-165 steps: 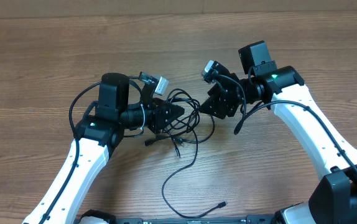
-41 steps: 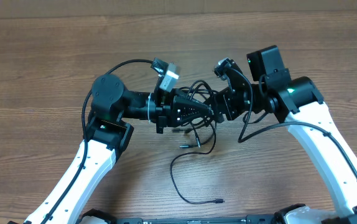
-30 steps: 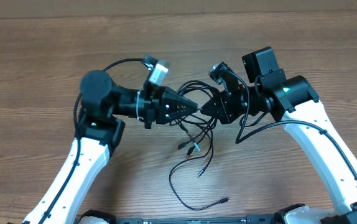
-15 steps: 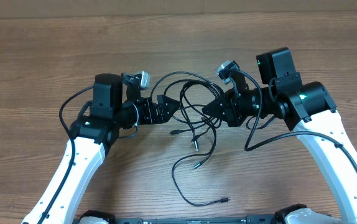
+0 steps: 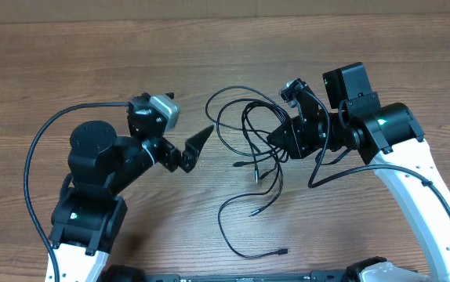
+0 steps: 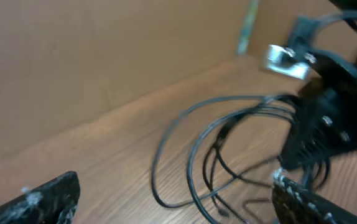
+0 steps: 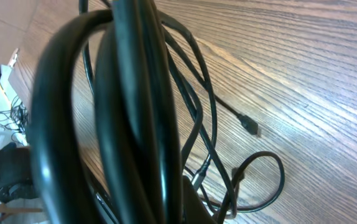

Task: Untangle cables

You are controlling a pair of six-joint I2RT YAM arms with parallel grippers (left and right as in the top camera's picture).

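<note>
Overhead: left gripper (image 5: 196, 147) jaws spread wide, empty, just left of the cables (image 5: 241, 125). Right gripper (image 5: 278, 139) clenched on the tangle's right side, with loose plug ends trailing down the table (image 5: 92, 47). Left wrist: cable loops ahead, beyond its parted fingers (image 6: 41, 199). Right wrist: bundle fills the frame up close.

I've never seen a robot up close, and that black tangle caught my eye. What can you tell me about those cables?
The cables are a few thin black cords looped into one loose tangle at mid-table, some ending in small plugs. The right gripper is shut on the bunch's right side. Loose ends trail across the wooden table toward its near edge. The open left gripper stands clear of them.
</note>
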